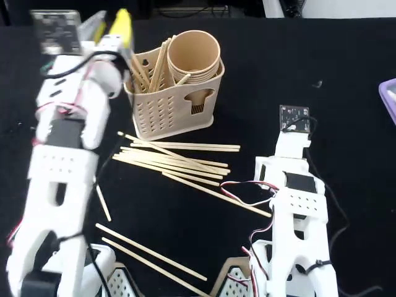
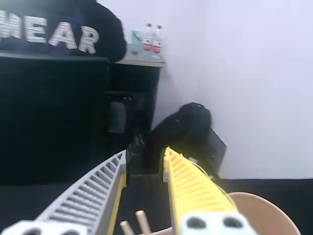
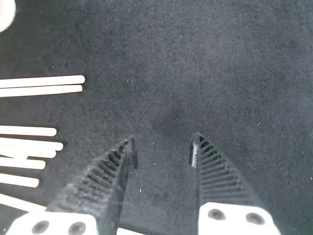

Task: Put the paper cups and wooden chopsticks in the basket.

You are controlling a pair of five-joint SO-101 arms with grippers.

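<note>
A beige slotted basket (image 1: 173, 105) stands at the back of the black table. It holds a stack of paper cups (image 1: 193, 54) and several upright wooden chopsticks (image 1: 150, 68). More chopsticks (image 1: 179, 159) lie loose in a pile in front of the basket, and two more (image 1: 148, 257) lie near the front edge. My left gripper (image 1: 117, 28) (image 2: 145, 154) hangs open and empty above the basket's left side, over chopstick ends (image 2: 142, 221) and a cup rim (image 2: 259, 210). My right gripper (image 3: 161, 147) is open and empty, low over bare table right of the pile's ends (image 3: 44, 85).
A single chopstick (image 1: 103, 203) lies beside the left arm's base. A purple object (image 1: 388, 99) sits at the table's right edge. The right arm (image 1: 296, 185) stands to the right of the pile. Behind the table is a dark desk (image 2: 54, 112) and a white wall.
</note>
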